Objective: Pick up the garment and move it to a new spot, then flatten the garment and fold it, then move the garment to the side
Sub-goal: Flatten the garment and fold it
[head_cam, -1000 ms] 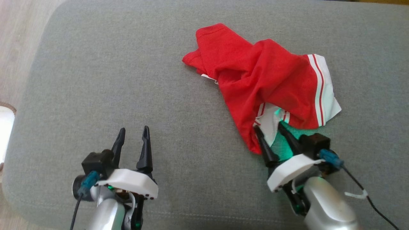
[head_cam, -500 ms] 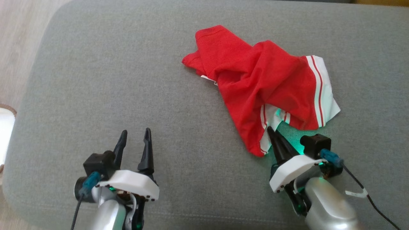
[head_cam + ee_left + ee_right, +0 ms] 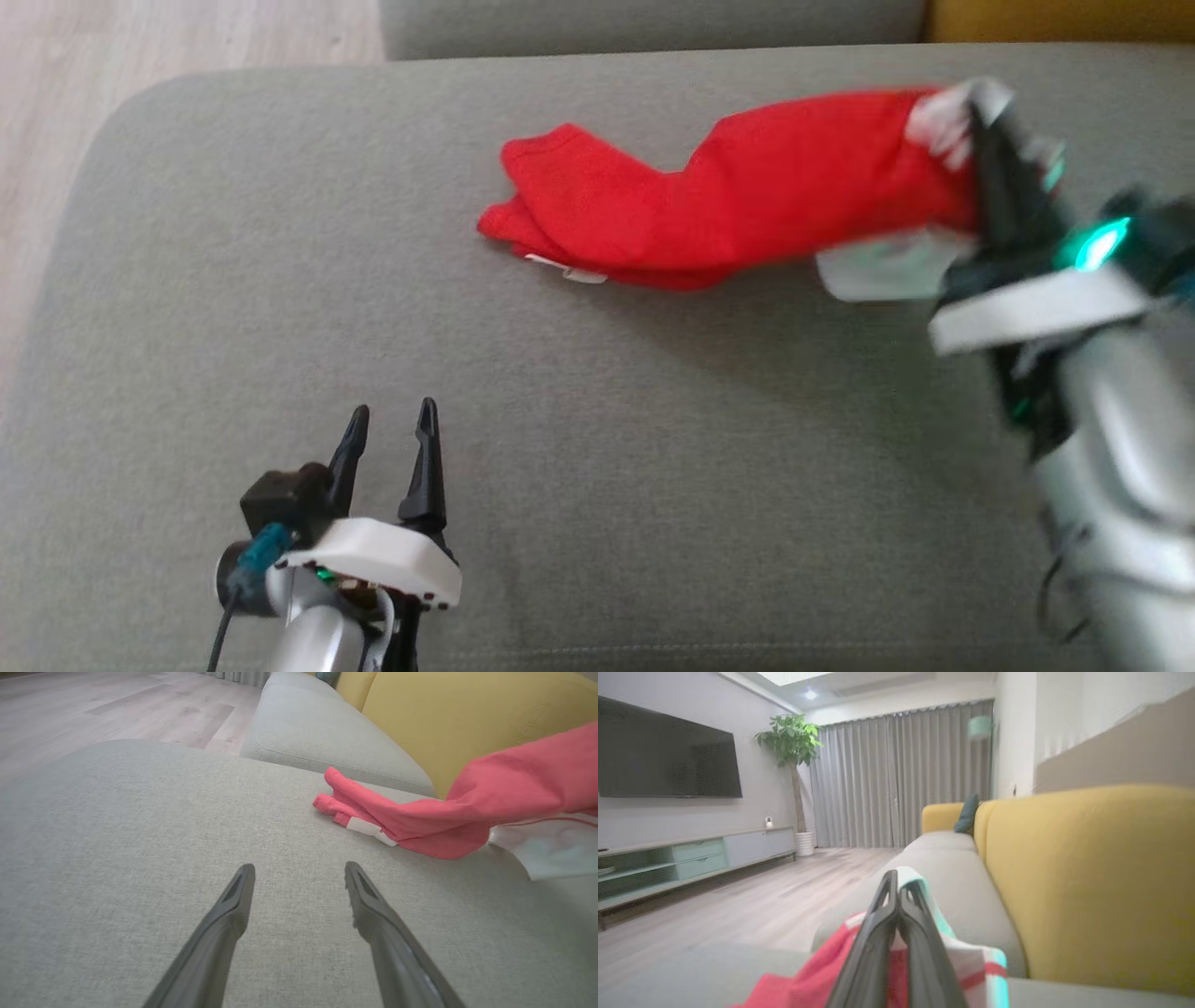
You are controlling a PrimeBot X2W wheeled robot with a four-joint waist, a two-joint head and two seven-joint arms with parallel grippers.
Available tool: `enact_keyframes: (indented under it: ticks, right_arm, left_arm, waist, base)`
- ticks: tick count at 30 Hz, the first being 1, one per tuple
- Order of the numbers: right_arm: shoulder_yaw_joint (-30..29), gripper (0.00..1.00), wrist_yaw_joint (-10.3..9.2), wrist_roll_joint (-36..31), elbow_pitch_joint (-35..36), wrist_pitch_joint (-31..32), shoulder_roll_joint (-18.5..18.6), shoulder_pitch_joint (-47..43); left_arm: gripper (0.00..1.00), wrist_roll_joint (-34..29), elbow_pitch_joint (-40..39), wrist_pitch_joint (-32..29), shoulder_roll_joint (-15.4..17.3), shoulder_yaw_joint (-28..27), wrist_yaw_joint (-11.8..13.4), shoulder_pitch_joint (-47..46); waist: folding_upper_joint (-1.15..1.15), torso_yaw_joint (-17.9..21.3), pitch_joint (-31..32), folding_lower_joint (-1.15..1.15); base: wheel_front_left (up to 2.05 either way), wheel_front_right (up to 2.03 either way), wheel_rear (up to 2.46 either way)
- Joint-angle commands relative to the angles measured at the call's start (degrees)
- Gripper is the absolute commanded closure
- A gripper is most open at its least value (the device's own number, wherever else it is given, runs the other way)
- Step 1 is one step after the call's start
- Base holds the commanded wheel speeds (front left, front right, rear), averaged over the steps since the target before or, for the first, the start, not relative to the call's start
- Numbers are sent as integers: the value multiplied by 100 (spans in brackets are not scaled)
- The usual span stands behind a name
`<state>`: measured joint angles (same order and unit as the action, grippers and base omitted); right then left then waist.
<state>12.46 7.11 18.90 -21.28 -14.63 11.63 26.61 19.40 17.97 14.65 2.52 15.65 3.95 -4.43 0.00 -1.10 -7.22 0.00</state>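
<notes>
Item: garment (image 3: 747,187), red with white striped trim. It is lying stretched across the far half of the grey cushion (image 3: 597,448). Its left end is resting on the cushion with a white label showing, and its right end is hanging lifted at far right.
Right jaws: pressing together, clamping the garment's white-trimmed edge; the head view is blurring here.
Left jaws: standing apart over the cushion at near left, well apart from the garment.
Surroundings: yellow backrest (image 3: 1087,882) running along the right; wooden floor (image 3: 187,37) showing beyond the cushion's far left; television (image 3: 668,751), potted plant (image 3: 791,742) and grey curtain (image 3: 901,774) standing across the room.
</notes>
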Motion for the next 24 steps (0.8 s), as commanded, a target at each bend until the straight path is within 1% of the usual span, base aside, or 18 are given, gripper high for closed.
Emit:
enact_keyframes:
  ticks: [1,7,9,12,13,15,18,20,22,24]
  right_arm:
    - [4,100,37,-60,360,-37,179,435]
    - [-30,100,37,-148,514,-23,711,1290]
    - [77,100,37,-175,487,32,818,1531]
    - [387,100,37,-200,324,149,866,1813]
    - [660,100,37,-209,143,209,849,2047]
    - [971,100,37,-221,-56,212,790,2389]
    - [1327,100,37,-248,-386,125,576,3082]
    - [1402,100,37,-301,-587,48,432,3618]
    - [1322,100,37,-300,-745,-3,294,4055]
    - [1198,100,37,-297,-883,-26,236,4290]
  left_arm:
    - [0,31,-170,35,36,-181,-6,-139]
    - [0,67,-171,35,36,-90,1,-152]
    - [0,104,-176,35,36,-34,-3,-157]
    - [0,151,-182,35,36,41,-13,-167]
    - [0,167,-202,35,36,121,-20,-222]
    - [0,187,-217,35,36,204,-18,-322]
    - [0,236,-226,35,36,314,6,-438]
    - [0,271,-238,35,36,396,21,-499]
    - [0,304,-254,35,36,457,52,-545]
    - [0,325,-257,35,36,476,80,-548]
  waist:
    - [0,108,62,0]
    - [0,117,101,0]
    - [0,41,87,0]
    - [0,-114,21,0]
    - [0,-255,-95,0]
    - [0,-417,-225,0]
    - [0,-631,-352,0]
    - [0,-755,-429,0]
    - [0,-839,-477,0]
    - [0,-862,-461,0]
  base:
    - [0,0,0]
    - [0,0,0]
    - [0,0,0]
    - [0,0,0]
    - [0,0,0]
    - [0,0,0]
    - [0,0,0]
    - [0,0,0]
    - [0,0,0]
    - [0,0,0]
